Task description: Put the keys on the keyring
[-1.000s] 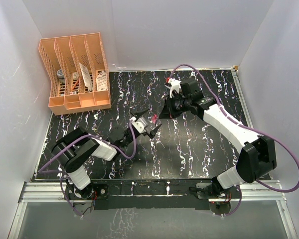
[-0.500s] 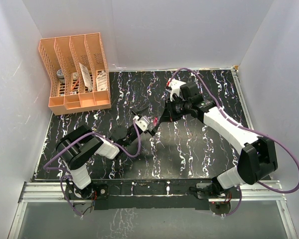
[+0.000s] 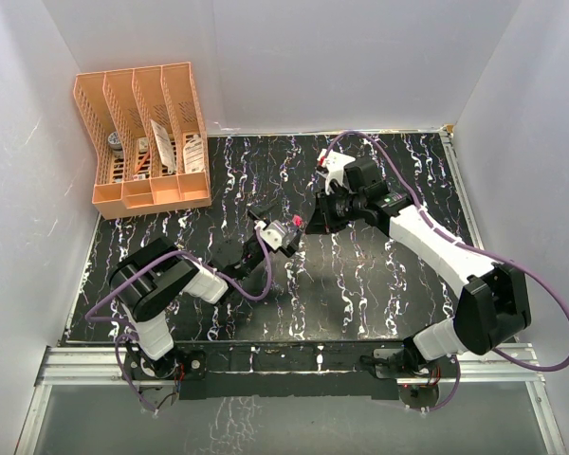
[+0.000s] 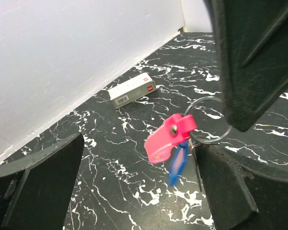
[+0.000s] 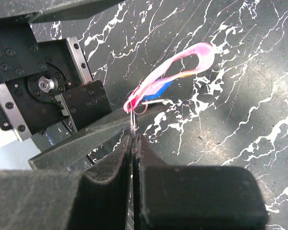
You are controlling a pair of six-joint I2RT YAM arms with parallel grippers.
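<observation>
My right gripper (image 5: 133, 139) is shut on a thin metal keyring (image 5: 133, 122) and holds it above the black marbled table. A pink strap loop and a blue key (image 4: 177, 160) hang from the ring (image 4: 209, 120). They also show in the right wrist view as a pink strap loop and a blue key (image 5: 158, 88). My left gripper (image 4: 134, 158) is wide open, and the strap and key dangle between its fingers (image 4: 38, 182) without touching them. In the top view the two grippers meet mid-table, left (image 3: 273, 234), right (image 3: 315, 216), with the pink strap (image 3: 292, 225) between them.
A white rectangular box (image 4: 132, 91) lies on the table near the back wall. An orange file rack (image 3: 142, 142) with a few items in it stands at the back left. White walls enclose the table on three sides.
My right gripper has barely moved with the ring. My left gripper has shifted slightly, so the two are now close together with the strap and key between the left fingers.
</observation>
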